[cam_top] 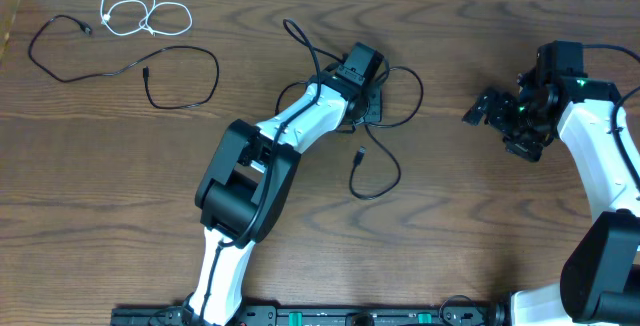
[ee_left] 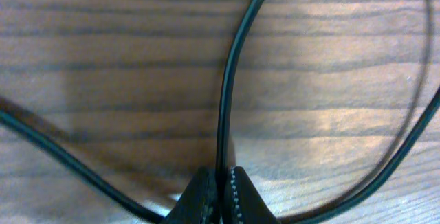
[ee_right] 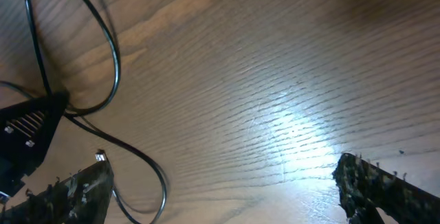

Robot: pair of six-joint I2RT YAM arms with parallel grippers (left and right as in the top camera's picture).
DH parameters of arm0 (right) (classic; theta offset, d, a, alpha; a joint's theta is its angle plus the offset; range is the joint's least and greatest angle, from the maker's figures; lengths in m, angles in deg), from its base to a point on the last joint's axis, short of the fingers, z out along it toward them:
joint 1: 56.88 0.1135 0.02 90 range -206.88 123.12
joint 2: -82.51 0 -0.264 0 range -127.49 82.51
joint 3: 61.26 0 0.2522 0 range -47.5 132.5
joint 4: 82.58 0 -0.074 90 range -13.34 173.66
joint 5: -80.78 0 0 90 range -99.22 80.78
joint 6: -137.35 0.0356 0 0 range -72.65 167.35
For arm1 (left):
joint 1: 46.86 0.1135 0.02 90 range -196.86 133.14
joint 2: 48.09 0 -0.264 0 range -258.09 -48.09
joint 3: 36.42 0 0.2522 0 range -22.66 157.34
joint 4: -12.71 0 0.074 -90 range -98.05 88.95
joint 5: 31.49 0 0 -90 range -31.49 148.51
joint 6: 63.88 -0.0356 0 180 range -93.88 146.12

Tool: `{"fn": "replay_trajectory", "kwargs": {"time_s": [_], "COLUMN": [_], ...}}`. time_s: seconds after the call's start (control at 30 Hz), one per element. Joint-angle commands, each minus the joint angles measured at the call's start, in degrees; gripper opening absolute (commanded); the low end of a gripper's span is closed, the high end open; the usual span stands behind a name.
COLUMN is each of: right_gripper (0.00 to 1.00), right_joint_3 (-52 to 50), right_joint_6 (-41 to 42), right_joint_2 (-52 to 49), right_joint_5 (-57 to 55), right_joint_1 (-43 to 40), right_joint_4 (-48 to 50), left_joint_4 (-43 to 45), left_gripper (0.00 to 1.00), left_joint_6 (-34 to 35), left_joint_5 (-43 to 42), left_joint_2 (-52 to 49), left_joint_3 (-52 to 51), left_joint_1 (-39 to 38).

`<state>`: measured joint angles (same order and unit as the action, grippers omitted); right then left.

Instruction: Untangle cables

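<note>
Left arm [cam_top: 290, 131] lying diagonally, near edge to table [cam_top: 470, 236] centre, blocking passage. Looped black cable [cam_top: 361, 154] sprawling around its tip. Second black cable [cam_top: 148, 70], white cable [cam_top: 140, 11] crowding far-left corner. Bare wood stretching between loops and right arm [cam_top: 600, 156].

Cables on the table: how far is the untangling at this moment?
Done: the white cable and one black cable lie away from the tangle, top left. In hand: the left gripper is shut on a black cord in the middle tangle. Left: its loops overlap; the right gripper is open.

Black cables [cam_top: 360, 153] looped (white cable [cam_top: 138, 24] coiled).
</note>
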<state>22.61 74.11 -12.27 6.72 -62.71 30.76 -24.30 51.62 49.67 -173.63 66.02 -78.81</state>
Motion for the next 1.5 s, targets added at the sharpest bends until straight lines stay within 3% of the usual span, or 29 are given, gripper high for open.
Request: {"fn": "replay_trajectory", "kwargs": {"time_s": [0.0, 0.2, 0.43, 0.73, 1.03, 1.27, 1.33, 1.47], "right_gripper": [0.99, 0.99, 0.99, 0.98, 0.99, 0.86, 0.86, 0.89], "right_joint_3": [0.3, 0.3, 0.3, 0.3, 0.3, 0.3, 0.3, 0.3], "right_joint_6": [0.1, -11.0, -11.5, -20.0, -26.2, -23.0, -20.4, -20.0], "right_joint_2": [-0.3, -0.3, -0.3, 0.8, 11.4, 13.1, 12.9, 12.9], "right_joint_5": [3.3, 14.0, 18.5, 37.3, 37.6, 34.0, 28.3, 27.0], "right_joint_1": [-0.1, 2.1, 7.9, 11.9, 11.2, 13.4, 13.7, 13.7], "right_joint_4": [-0.7, 0.2, 3.3, 8.3, 9.0, 14.3, 15.2, 18.0], "left_joint_4": [-1.8, -6.6, -15.2, -23.1, -28.6, -27.9, -27.9, -28.0], "left_gripper": [0.07, 0.08, 0.07, 0.07, 0.08, 0.07, 0.08, 0.07], "left_joint_6": [-0.3, 0.2, 0.2, 3.3, 5.8, 6.8, 6.8, 6.8], "left_joint_5": [0.3, 0.3, 0.3, 0.3, -1.4, -8.2, -10.9, -11.8], "left_joint_2": [6.8, 21.7, 36.3, 43.8, 48.0, 50.4, 51.2, 52.4], "left_joint_3": [0.1, 0.1, 0.1, 0.1, 0.1, 0.1, 0.1, 0.1], "left_joint_1": [0.0, 0.0, 0.0, 0.0, 0.0, 0.0, 0.0, 0.0]}}
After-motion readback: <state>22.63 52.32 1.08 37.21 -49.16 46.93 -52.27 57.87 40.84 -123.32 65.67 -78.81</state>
